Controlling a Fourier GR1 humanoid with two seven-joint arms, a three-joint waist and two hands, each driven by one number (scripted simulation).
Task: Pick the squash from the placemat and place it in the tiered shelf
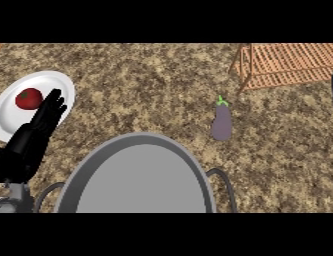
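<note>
While the left hand [40, 125] is resting with fingers straight and holding nothing, just beside the tomato [29, 98], the eggplant [221, 121] is lying well right of them, near the shelf [294, 62]; right hand's fingers: can't tell.

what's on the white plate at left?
A red tomato lies on the round white plate. The left hand, fingers straight, covers the plate's right part; what lies beneath it cannot be seen.

Tomato [29, 98] on plate [14, 120] at left; eggplant [221, 122] before shelf [294, 64] at right.
</note>
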